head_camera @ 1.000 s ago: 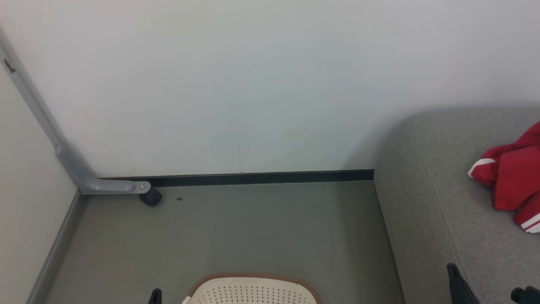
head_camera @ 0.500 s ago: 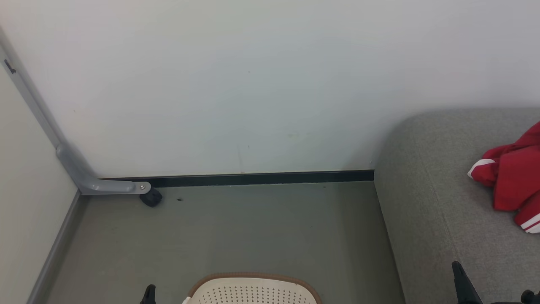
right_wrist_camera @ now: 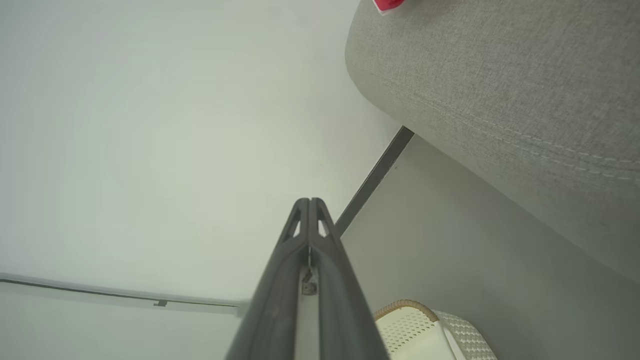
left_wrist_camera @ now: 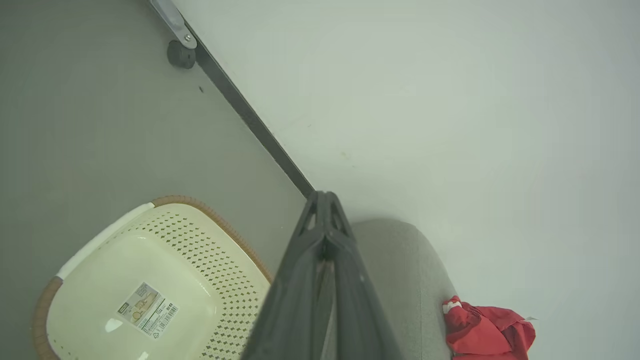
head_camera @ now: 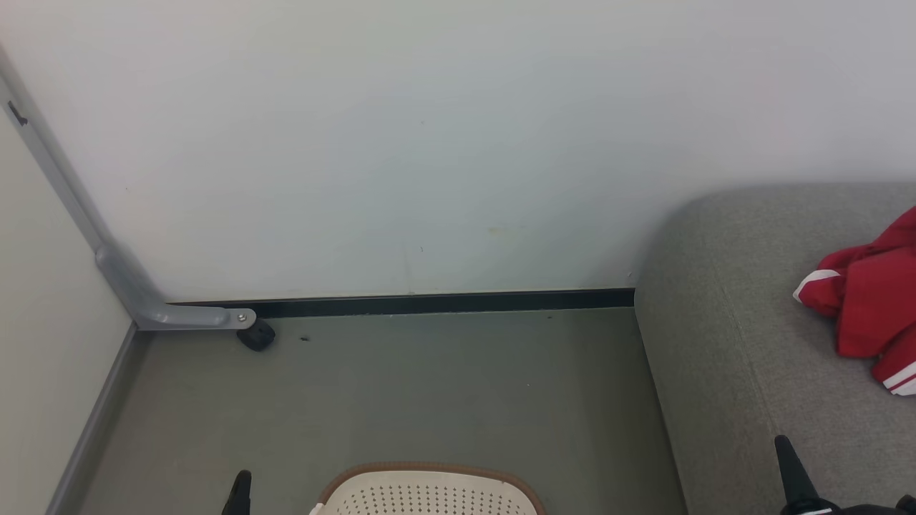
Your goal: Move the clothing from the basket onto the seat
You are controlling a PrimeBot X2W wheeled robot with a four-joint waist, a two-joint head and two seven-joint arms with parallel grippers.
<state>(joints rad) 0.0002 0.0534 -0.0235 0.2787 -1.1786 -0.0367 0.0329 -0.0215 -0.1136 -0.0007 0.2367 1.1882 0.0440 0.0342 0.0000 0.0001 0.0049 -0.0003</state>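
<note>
My two arms sit low, fingers pointing up toward the wall. My left pincer (left_wrist_camera: 324, 200) is pressed closed, empty, beside the one basket (left_wrist_camera: 200, 250) on the floor. My right pincer (right_wrist_camera: 309, 202) is likewise closed, above the one seat (head_camera: 744, 322) near its basket-side edge. One red garment (head_camera: 869, 307) lies on the seat, away from its rounded corner.
</note>
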